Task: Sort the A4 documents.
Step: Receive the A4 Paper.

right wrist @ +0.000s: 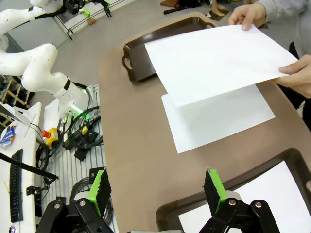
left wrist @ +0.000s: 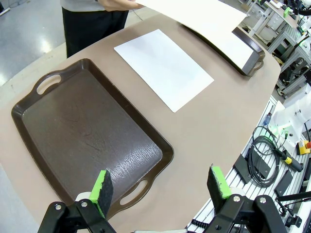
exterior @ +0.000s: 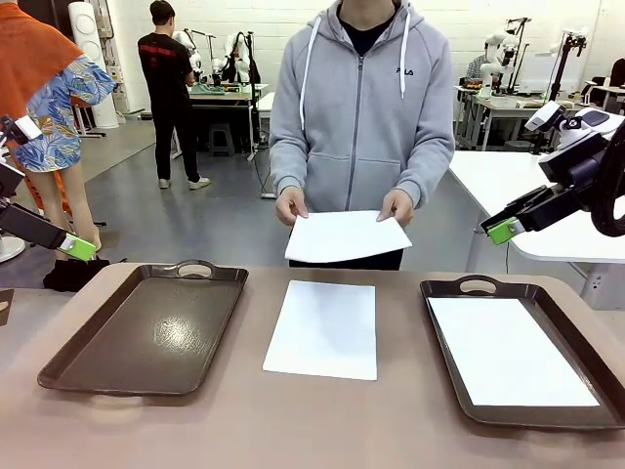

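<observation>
the left fingers stand wide apart with nothing between them, hanging above one handled end of the left tray, whose dark inside shines. in the front view they sit out at the far left, off the side of the worktop. the right fingers are spread just as wide and grip nothing; they hang raised at the right, over the right tray's side of the worktop.

a tray sheet lies flat inside the right tray, covering most of its floor. a middle sheet lies flat on the bare worktop between the two trays, touching neither, its long sides running toward the person.

beyond it, the person in a grey hooded top stands at the far edge and holds a third sheet in the air, one hand at each far corner, the other hand matching the first. that sheet tilts slightly and hovers over the far edge of the worktop, just above the middle sheet's far end.
</observation>
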